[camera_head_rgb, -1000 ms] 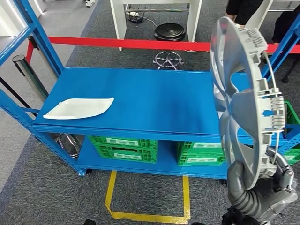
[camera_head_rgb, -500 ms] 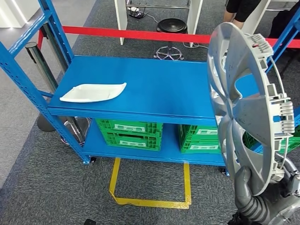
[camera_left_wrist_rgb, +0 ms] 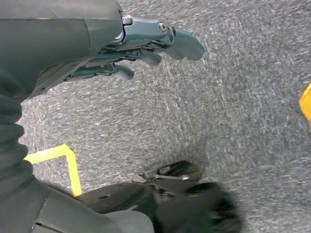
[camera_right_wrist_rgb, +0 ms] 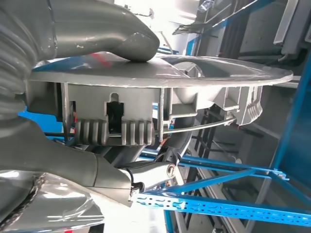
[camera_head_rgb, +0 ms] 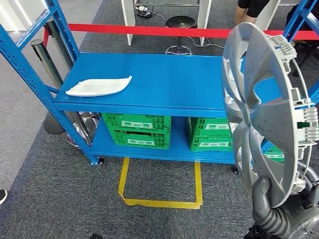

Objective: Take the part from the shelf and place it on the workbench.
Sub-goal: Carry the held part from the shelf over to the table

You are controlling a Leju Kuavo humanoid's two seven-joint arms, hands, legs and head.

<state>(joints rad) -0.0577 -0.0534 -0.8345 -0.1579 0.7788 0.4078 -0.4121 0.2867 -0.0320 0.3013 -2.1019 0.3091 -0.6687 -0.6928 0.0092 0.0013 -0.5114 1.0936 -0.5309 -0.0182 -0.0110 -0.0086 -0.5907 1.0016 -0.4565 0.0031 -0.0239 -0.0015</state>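
Gripping the grey wheel cover point(camera_head_rgb: 263, 119) upright at lower right, the right hand point(camera_head_rgb: 276, 211) should stay clenched till it's over the workbench; left hand point(camera_left_wrist_rgb: 146, 46) hangs released.

White curved plastic panel point(camera_head_rgb: 98, 86) lies flat on top level, left side, near front edge. Lower level: stacked green crates, left and right, side by side w/ a gap between. Yellow tape outline point(camera_head_rgb: 160, 185) on grey carpet point(camera_head_rgb: 56, 189) just in front of the crates. Red barrier belt point(camera_head_rgb: 150, 31) stretched across behind, running from chrome stanchion post point(camera_head_rgb: 49, 67) at left. Black round stool point(camera_head_rgb: 182, 22) beyond belt, beside white table legs point(camera_head_rgb: 129, 15). Person point(camera_head_rgb: 250, 7) in dark clothes at top right, partly cut off. Shoe tip point(camera_head_rgb: 2, 196) at far left edge.
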